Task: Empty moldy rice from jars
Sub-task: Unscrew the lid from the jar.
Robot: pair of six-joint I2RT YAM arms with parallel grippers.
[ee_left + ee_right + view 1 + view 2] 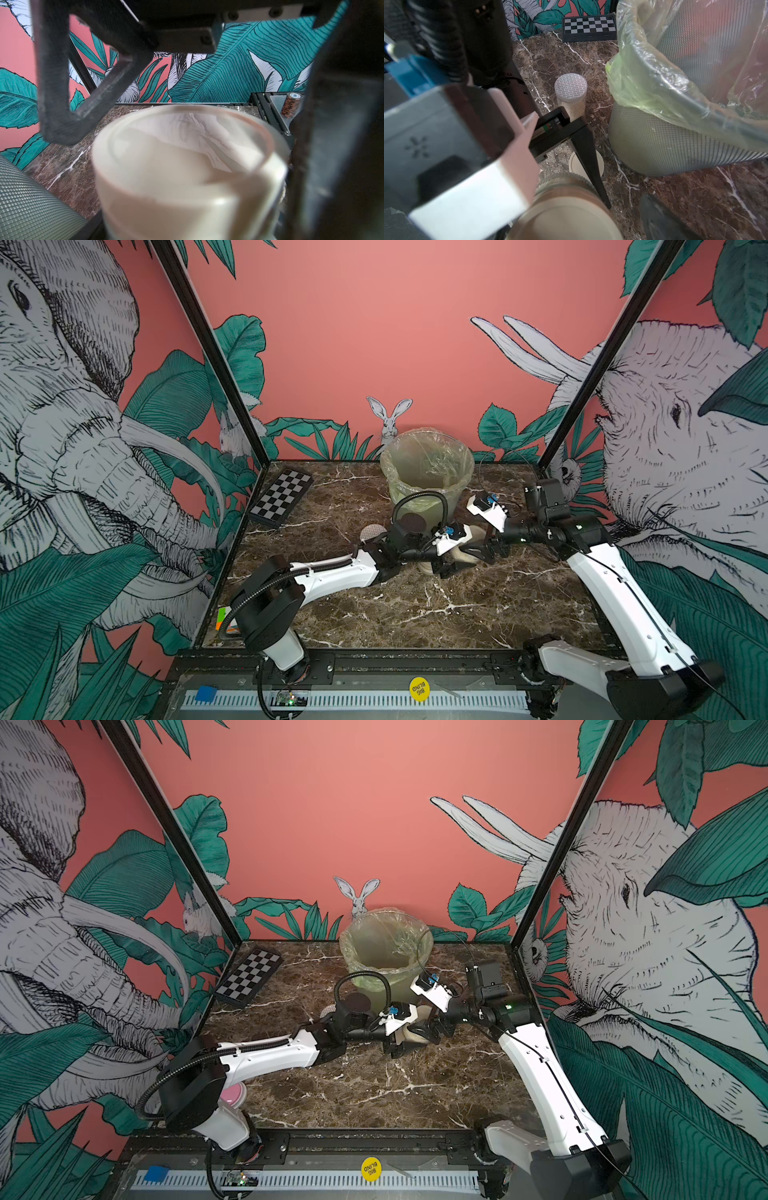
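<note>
We've got left pincer [449, 565] pinching squat jar [197, 124]; right pincer [482, 549] spread, just beside its lid [564, 218]. We judge it light, rigid, slick-walled; rice [162, 187] loose, shifts on tilt. We'd grip the lid's ribbed edge.

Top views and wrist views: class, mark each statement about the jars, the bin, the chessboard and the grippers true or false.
1. The tall jar stands upright, its dotted lid on. True.
2. The bin lies on its side. False: it stands upright, lined with a bag.
3. The left gripper grips a jar of rice. True.
4. The right gripper is shut on the tall jar. False: it is open, apart from that jar.
5. The chessboard lies between the arms. False: it lies at the back left corner of the table.
</note>
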